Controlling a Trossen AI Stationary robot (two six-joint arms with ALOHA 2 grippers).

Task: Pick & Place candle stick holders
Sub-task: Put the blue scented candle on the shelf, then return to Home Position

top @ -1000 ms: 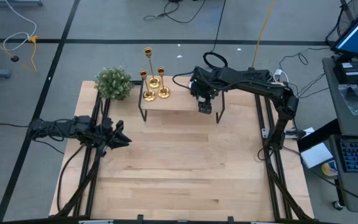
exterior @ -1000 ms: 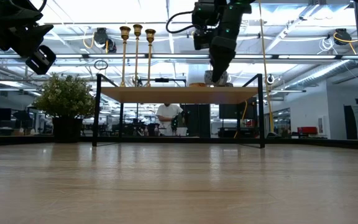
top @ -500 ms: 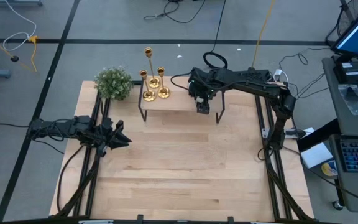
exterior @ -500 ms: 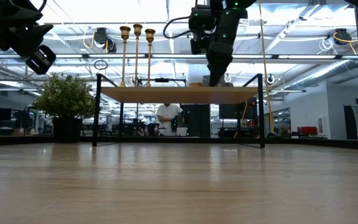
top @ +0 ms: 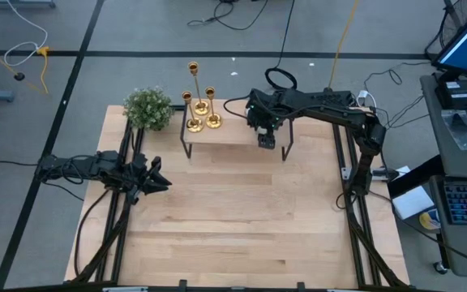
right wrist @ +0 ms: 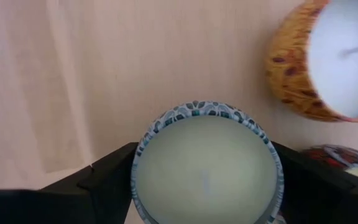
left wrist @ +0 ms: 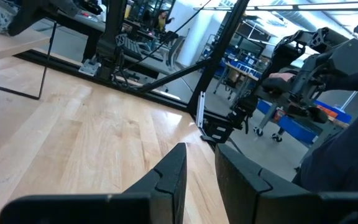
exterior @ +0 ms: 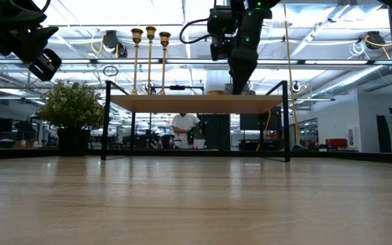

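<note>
Three gold candlesticks (top: 201, 109) stand on their round bases on the left end of a small raised wooden shelf (top: 233, 134); they also show in the low view (exterior: 150, 61). My right gripper (top: 266, 141) is over the shelf's right end, away from them, shut on a round pale candle in a blue-patterned tin (right wrist: 207, 168). My left gripper (top: 159, 182) waits above the table's left side, its fingers a narrow gap apart and empty (left wrist: 201, 168). My right gripper holds the candle tin by its round side wall (right wrist: 138, 180), pinched between the two fingers, one on each opposite side. The fingers point down from above. Whether the tin stands on the shelf or is lifted clear, I cannot tell.
A green bushy plant (top: 147, 108) stands at the table's far left beside the shelf. An orange-patterned candle (right wrist: 325, 59) and another patterned candle (right wrist: 337, 158) sit on the shelf close to the held tin. A person shows in the room behind (exterior: 182, 126).
My right gripper has moved down a little over the shelf's right end.
</note>
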